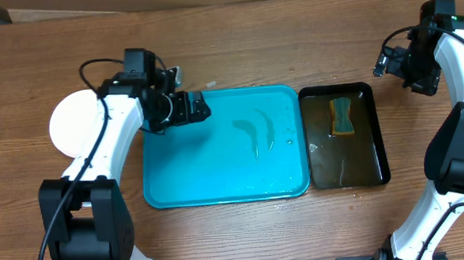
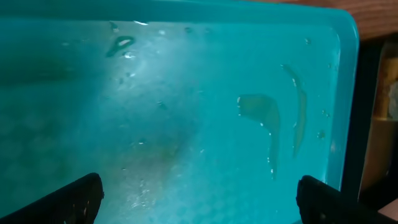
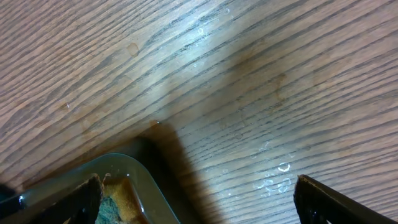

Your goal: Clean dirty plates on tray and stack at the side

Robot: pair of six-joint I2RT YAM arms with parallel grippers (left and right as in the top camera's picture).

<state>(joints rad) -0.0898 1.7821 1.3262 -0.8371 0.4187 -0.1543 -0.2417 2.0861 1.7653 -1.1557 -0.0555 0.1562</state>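
Covering part of the white plate, the left arm hides whether more lie stacked beneath; one disc shows, on the table behind the left pincer. That pincer is spread, empty, over one turquoise tray with wet streaks ahead. Spread too, the right pincer hovers over the table, one black tray and one sponge just beside it, cut off in its own view.

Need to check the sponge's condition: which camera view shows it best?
The overhead view: the sponge lies whole and unobstructed in the black tray. The right wrist view catches only a corner at its bottom edge. The left wrist view shows the turquoise tray, no clear sponge.
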